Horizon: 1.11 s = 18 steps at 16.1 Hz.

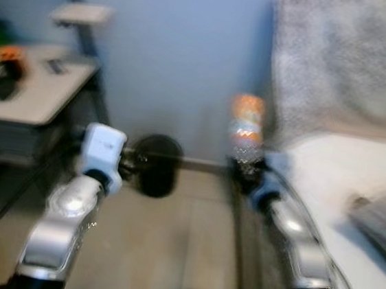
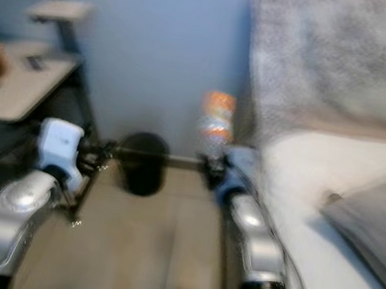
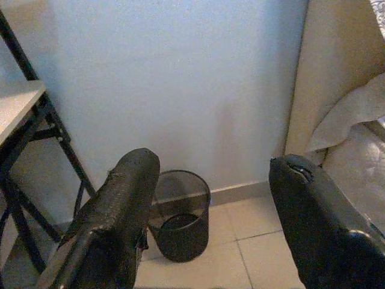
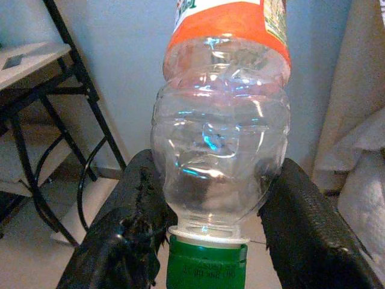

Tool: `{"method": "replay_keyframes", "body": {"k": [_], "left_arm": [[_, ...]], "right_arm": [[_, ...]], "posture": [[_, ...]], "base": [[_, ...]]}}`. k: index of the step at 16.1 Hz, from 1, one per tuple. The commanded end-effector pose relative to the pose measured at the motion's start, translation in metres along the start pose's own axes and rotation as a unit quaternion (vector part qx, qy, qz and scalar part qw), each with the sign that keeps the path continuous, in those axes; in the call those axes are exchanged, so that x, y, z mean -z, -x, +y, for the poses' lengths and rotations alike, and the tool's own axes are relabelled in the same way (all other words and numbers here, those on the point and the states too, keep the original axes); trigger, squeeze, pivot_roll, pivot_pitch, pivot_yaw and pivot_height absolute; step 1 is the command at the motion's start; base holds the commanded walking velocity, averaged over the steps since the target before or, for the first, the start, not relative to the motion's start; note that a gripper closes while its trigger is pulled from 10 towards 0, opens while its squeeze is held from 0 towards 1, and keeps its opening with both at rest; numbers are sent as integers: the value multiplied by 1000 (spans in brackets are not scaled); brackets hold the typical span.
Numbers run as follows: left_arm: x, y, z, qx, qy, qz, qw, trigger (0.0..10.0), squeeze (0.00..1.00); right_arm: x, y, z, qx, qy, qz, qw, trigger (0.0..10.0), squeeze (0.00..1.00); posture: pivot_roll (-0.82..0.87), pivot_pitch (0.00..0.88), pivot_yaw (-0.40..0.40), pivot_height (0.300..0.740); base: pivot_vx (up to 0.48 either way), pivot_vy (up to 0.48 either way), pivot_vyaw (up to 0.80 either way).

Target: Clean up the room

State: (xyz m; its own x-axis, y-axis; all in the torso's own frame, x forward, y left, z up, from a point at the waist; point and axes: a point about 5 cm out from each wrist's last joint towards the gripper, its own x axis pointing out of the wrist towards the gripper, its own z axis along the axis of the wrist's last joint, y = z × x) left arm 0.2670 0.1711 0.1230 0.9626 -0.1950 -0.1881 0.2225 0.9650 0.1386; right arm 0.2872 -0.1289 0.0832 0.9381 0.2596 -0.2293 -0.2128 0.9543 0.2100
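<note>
Glossy clear crumpled plastic bottle, black wire-mesh metal bin, smooth pale floor tiles

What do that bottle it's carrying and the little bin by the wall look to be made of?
The bottle, held cap-down in the right gripper, looks like thin clear plastic: see-through, glossy, dented, with an orange label and a green cap. The wastebasket looks like black metal mesh, since its wall shows a fine see-through weave, though plastic mesh is possible.

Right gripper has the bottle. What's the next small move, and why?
Probably step forward and swing the right gripper left toward the black mesh bin. It holds the empty plastic bottle cap-down, while the bin stands open against the wall, ahead and left of the bottle. The left gripper is open.
</note>
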Motion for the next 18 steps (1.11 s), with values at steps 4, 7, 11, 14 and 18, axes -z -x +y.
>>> {"method": "replay_keyframes", "body": {"k": [4,7,11,14,18], "left_arm": [[-2,2,8,-13,-11,-4,1000,10000,0],[-2,2,7,-12,-14,-5,1000,10000,0],[-3,3,5,-6,-19,-7,1000,10000,0],[-3,3,6,-4,-22,-7,1000,10000,0],[-2,3,9,-10,-12,-13,1000,10000,0]], "right_arm": [[-4,-3,12,-22,-2,-13,1000,10000,0],[-3,-3,10,-17,-2,-12,1000,10000,0],[-2,-3,7,-8,-3,-4,1000,10000,0],[0,-4,2,4,-1,-1,1000,10000,0],[1,-1,-3,13,4,-4,1000,10000,0]], "posture": [[-10,0,5,740],[-7,0,1,740],[-4,0,-5,740],[-1,0,-7,740],[-8,0,6,740]], "base": [[363,0,0],[361,0,0],[360,0,0],[363,0,0],[360,0,0]]}}
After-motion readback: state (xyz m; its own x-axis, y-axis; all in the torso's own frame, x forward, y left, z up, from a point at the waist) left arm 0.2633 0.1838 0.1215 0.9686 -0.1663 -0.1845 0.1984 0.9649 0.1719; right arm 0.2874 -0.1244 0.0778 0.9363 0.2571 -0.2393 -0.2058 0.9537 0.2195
